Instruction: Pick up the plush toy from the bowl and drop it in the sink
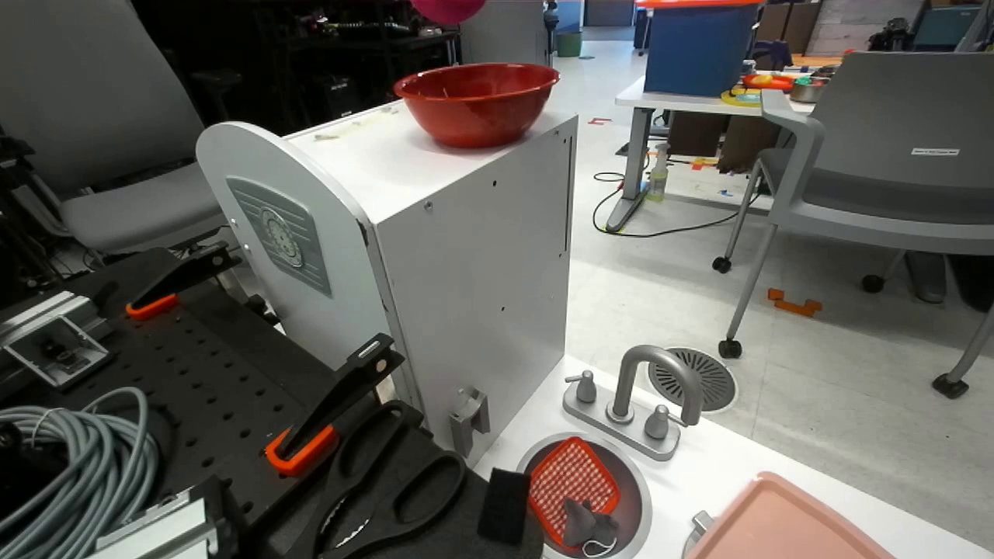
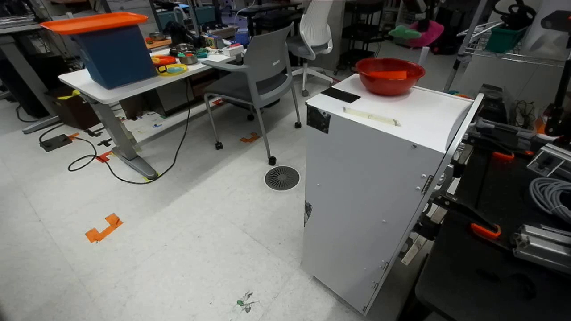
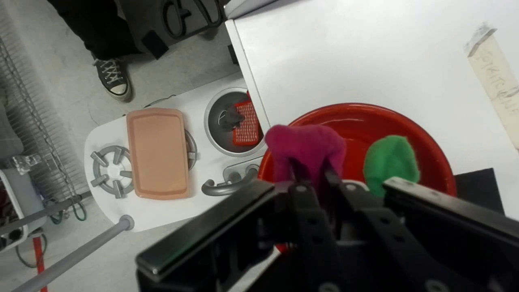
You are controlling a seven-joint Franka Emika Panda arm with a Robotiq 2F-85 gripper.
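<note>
The magenta plush toy (image 3: pixel 308 142), with a green part (image 3: pixel 391 160), is pinched between the fingers of my gripper (image 3: pixel 314 174). Both exterior views put it above the red bowl: the plush toy (image 2: pixel 430 33) shows whole at the top of an exterior view, while elsewhere only the underside of the plush toy (image 1: pixel 448 8) shows. The glossy bowl (image 1: pixel 477 116) rests on the cabinet top, and an orange patch (image 2: pixel 388 75) shows inside it. Lower down is the round grey sink (image 1: pixel 638 497), holding a red grid piece (image 3: pixel 246 127) and a grey mouse-like plush (image 1: pixel 582 522).
The white cabinet (image 1: pixel 497 256) rises beside the lower counter with the sink. A curved grey faucet (image 1: pixel 683 380) stands at the sink's edge. A pink tray (image 3: pixel 160 154) lies farther along the counter. A black board (image 1: pixel 194 373) with clamps borders the cabinet. Someone's shoe (image 3: pixel 111 77) is near the counter.
</note>
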